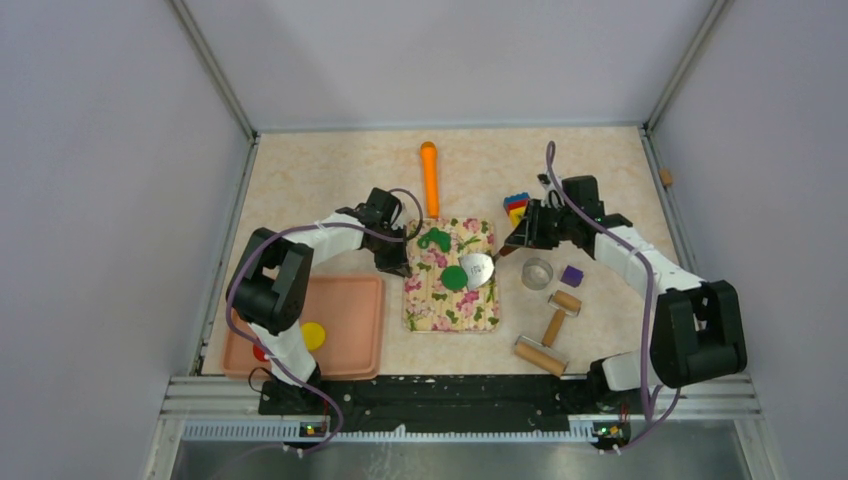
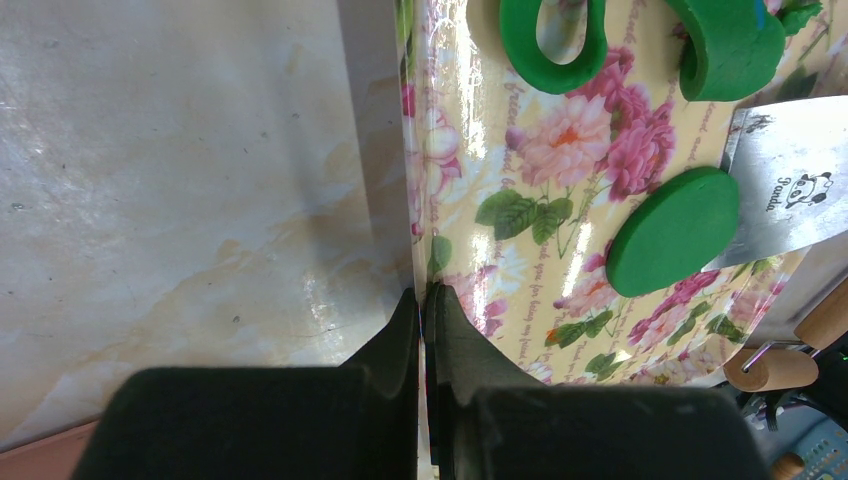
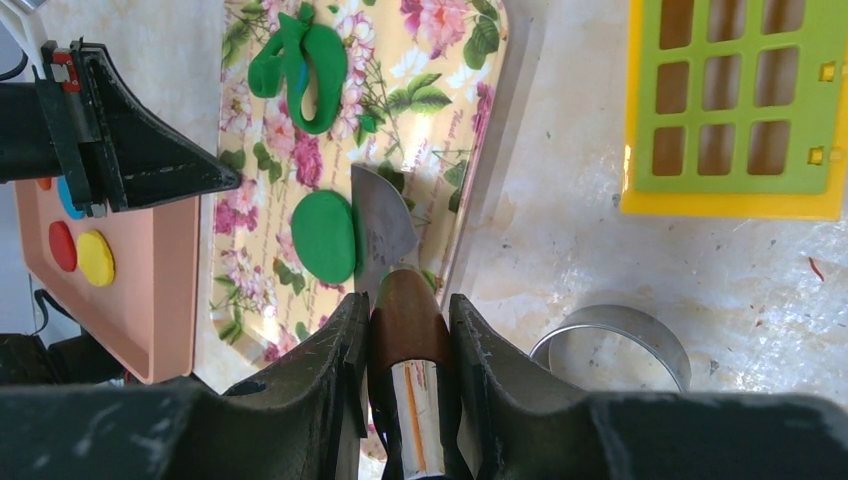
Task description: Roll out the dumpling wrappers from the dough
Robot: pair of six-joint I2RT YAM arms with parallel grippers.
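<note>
With the left edge of the mat (image 2: 560, 150) being pinched by the closed left gripper (image 2: 425, 300), the scraper (image 3: 385, 225) clamped in the right gripper (image 3: 405, 310) is being held against the round green disc (image 3: 325, 235) mid-mat, and is best slid flat underneath.

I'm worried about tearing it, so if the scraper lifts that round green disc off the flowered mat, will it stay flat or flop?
Probably it sags a little rather than flops: the green disc looks thick and even. It may cling at first, lying flat on the glossy mat. Rolling seems unlikely, since it rests on its face beside the scraper.
</note>
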